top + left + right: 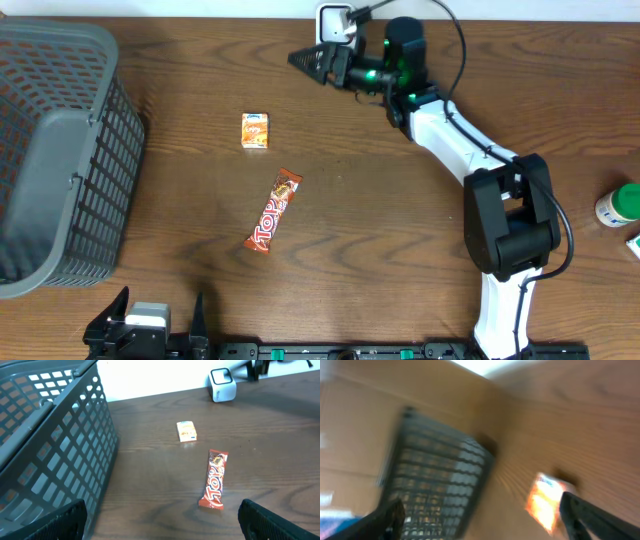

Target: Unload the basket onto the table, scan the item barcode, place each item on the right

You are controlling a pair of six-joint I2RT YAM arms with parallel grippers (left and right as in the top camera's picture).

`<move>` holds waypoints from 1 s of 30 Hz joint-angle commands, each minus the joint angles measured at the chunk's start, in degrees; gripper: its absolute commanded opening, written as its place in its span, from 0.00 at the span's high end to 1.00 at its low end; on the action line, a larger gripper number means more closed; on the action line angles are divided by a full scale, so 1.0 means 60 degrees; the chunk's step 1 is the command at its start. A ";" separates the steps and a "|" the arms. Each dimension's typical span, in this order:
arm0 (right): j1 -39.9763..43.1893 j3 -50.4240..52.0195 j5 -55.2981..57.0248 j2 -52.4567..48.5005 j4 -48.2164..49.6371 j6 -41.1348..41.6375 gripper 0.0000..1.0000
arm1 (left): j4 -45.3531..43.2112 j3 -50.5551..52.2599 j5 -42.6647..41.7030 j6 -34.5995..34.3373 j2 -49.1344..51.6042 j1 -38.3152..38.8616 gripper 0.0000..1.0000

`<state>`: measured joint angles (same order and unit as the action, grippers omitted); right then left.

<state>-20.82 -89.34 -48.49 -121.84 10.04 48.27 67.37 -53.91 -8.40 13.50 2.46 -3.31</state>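
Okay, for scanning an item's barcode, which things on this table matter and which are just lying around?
Belongs to the job:
- barcode scanner, at the table's far edge
- small orange box and candy bar, either of which may be the item to scan

Just lying about:
- grey basket, not needed for the scan itself
- green-capped bottle, at the right edge

One grey basket (50, 150), one small orange box (255, 130), one orange candy bar (274, 210), one white scanner (335, 22), one green-capped bottle (620, 205)
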 commanded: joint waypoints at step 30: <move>-0.3457 -0.2619 0.6991 -0.0055 -0.5300 0.2127 0.04 | -0.0011 -0.0051 0.0091 0.0022 -0.0025 0.0022 0.04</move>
<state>-41.93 -104.16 -4.38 -121.75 -25.30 52.66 67.37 -53.91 -8.38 13.50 2.46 -3.31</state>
